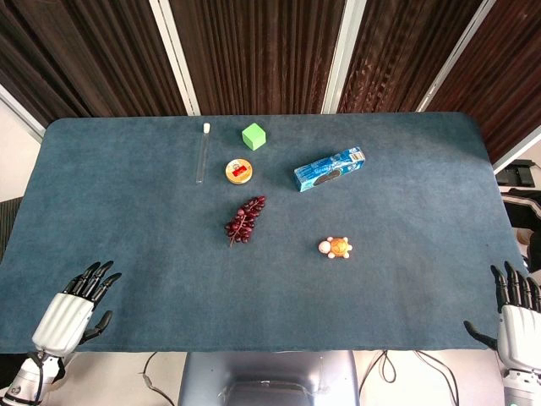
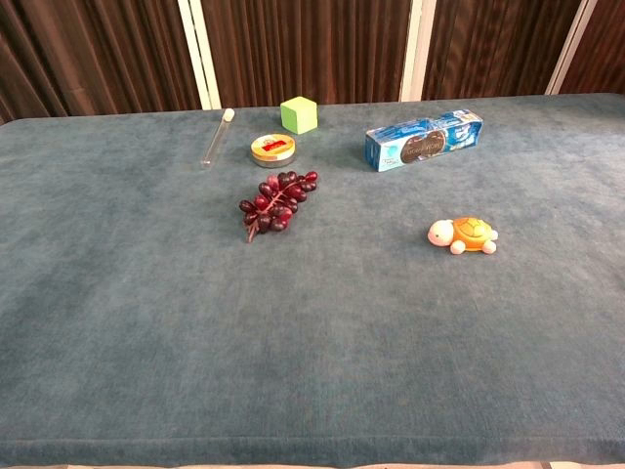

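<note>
So the grapes (image 1: 244, 219) are sitting roughly mid-table, a bit left of centre, and the turtle (image 1: 336, 247) is off to their right and slightly nearer, well apart from them. Those two are the closest things to the hands, and neither is being touched. The left hand (image 1: 74, 306) is parked at the near left corner of the table (image 1: 127, 211), fingers stretched out and a little spread, nothing in it. The right hand (image 1: 517, 317) is at the near right edge, same deal: fingers straight and apart, holding nothing. The chest view doesn't show either hand at all, just the objects. Going outward, just beyond the grapes there's a small round tin (image 1: 239, 171), with a clear tube (image 1: 203, 154) lying lengthwise to its left and a green cube (image 1: 254, 136) further back. A blue box (image 1: 330, 168) lies at an angle on the far right of the group. My read: this is the resting stage, no grab started. Getting to either the grapes or the turtle would need a long reach forward and inward, and the grapes look like a fiddly, lumpy thing to close fingers around.
</note>
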`<state>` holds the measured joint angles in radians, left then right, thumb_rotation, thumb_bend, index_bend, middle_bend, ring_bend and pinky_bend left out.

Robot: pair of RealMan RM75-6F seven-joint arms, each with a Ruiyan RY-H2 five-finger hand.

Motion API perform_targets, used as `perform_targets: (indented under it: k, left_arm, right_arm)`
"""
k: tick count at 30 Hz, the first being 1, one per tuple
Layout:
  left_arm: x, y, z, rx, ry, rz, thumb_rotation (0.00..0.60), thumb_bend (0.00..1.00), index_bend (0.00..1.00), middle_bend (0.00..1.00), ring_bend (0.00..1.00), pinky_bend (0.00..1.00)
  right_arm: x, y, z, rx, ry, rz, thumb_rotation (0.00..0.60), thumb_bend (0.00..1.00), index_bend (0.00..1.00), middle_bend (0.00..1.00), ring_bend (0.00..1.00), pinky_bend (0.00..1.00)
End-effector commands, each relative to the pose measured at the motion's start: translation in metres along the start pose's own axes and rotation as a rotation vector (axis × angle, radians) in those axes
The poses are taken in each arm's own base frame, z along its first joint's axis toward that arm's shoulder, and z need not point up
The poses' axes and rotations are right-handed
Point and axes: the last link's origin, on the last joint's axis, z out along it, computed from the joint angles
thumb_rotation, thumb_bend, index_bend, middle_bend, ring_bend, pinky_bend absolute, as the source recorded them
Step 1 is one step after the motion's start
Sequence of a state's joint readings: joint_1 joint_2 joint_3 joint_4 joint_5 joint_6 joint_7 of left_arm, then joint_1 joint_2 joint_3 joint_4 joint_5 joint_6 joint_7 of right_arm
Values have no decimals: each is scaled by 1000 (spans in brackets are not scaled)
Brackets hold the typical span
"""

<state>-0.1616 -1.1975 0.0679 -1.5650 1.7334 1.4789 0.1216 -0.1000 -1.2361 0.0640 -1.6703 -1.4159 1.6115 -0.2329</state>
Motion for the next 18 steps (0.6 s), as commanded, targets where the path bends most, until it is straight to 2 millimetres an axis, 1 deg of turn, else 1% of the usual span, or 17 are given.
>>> perform_targets:
  k: [1,12,14,16,17,18]
  left_arm:
    - [0,0,0,0,0,1,600,407,154,37,22,247]
    - [-1,0,1,-3,-7,3,600,407,153,37,24,249]
    - [0,1,1,-7,-4,2,600,407,153,38,27,249]
    - [1,1,1,-9,0,1,600,407,153,38,27,249]
    - [1,1,2,-10,1,-1,600,408,153,38,28,249]
    - [0,1,2,-11,0,-1,600,408,153,38,28,249]
  right_arm:
    - [0,0,0,-1,0,2,600,157,0,0,0,0]
    - [2,-4,3,21,14,-1,600,158,0,0,0,5]
    - [2,-7,5,36,18,-7,600,157,0,0,0,10]
    - [2,-12,9,63,16,-17,600,157,0,0,7,38]
    - [2,-17,12,85,14,-30,600,158,0,0,64,90]
    - [2,-20,14,103,16,-42,600,158,6,0,167,165]
